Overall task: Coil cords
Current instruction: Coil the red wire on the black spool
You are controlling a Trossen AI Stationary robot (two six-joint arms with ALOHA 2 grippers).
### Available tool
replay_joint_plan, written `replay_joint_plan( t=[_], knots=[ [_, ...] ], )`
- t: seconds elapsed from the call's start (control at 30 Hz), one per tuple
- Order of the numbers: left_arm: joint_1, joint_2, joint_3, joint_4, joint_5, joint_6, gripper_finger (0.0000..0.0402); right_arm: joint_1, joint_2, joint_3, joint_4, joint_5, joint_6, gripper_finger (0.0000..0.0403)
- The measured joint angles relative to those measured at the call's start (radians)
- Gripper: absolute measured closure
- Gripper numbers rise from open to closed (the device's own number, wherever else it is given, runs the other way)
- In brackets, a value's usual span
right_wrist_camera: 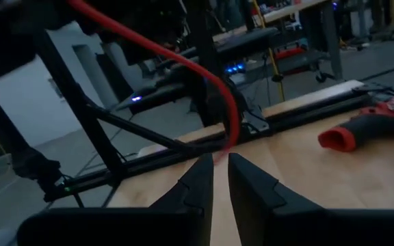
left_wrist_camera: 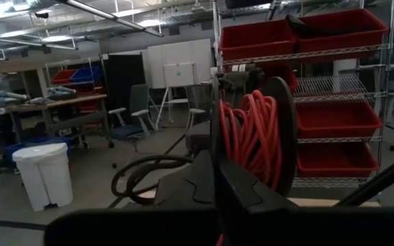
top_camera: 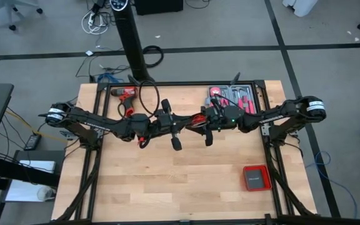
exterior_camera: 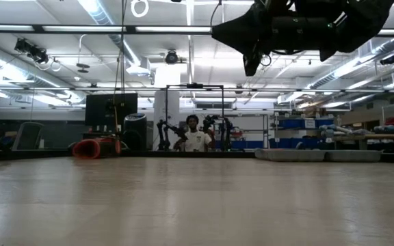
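Left arm: reached in from the desk's left edge toward the middle, raised above the wood.
Power drill: red and black, lay on the desk near the far left corner, well apart from both grippers; also seen in the right wrist view.
Left gripper: hung above the middle of the desk, just left of the cord; jaws clenched, nothing visibly between them in the left wrist view.
Cord: thin red cord, held up in the air between the two grippers, clear of the desk. In the left wrist view it showed as a bundle of red loops wound against a dark round part just ahead of the left fingers. In the right wrist view one red strand ran down to the tips of the right fingers.
Right gripper: hung above the middle of the desk, just right of the cord; jaws narrowly parted, with the strand's end at their tips; whether they pinched it could not be told.
Tool case: open, with red-handled tools, at the far right of the desk.
Red square box: flat, grey middle, near the front right corner, well apart from the arms.
Right arm: reached in from the desk's right edge.
Low view: right gripper dark overhead; a person far off in the room.
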Motion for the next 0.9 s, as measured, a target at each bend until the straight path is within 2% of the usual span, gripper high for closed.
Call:
replay_joint_plan(
  t=[0.3, 0.9],
  knots=[
    [0.0, 0.0, 0.0, -0.002, 0.001, 0.0, 0.0402, 0.0, 0.0, 0.0, 0.036, -0.026, 0.007, 0.0355],
    [0.0, 0.0, 0.0, 0.008, 0.001, 0.0, 0.0402, 0.009, 0.0, 0.0, 0.051, 0.018, -0.012, 0.0355]
  ],
)
